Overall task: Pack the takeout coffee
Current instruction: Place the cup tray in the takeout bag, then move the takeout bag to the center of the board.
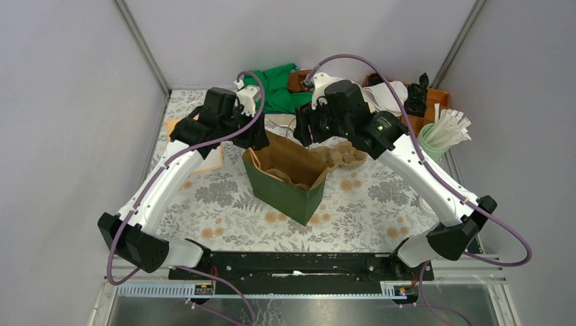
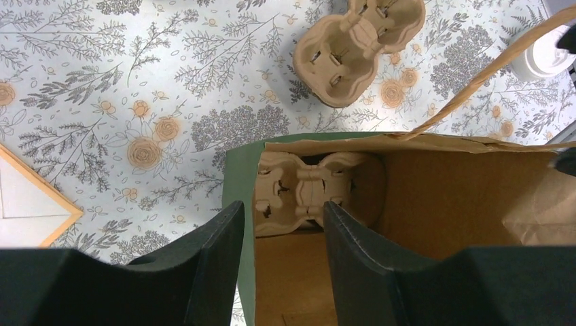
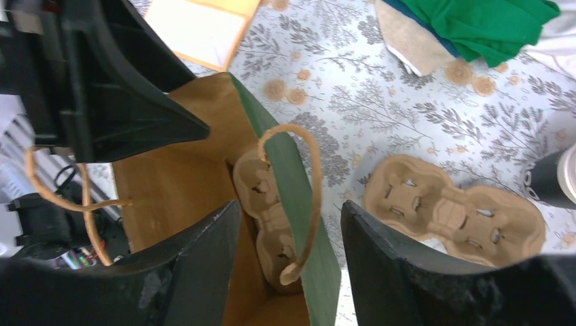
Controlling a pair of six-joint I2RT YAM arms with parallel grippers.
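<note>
**Top view.** A green paper bag [image 1: 282,193] is set open at the middle of the counter [image 1: 217,217]. A pulp carrier [image 1: 292,178] is seated inside it, and a second carrier [image 1: 343,156] lies just beside its right rim. The left end effector [image 1: 255,139] and the right end effector [image 1: 306,132] are positioned over the bag's far rim. The takeout coffee cannot be made out here.

**Left wrist view.** The left jaws are set moderately apart and empty, with the bag's green wall between them, unclamped. A small white lidded tub is partly shown at the upper right edge, on the counter outside the bag, and is crossed by a paper handle [image 2: 475,81].

**Right wrist view.** The right jaws are set apart and empty. They straddle the bag wall and a looped handle [image 3: 309,197].
</note>
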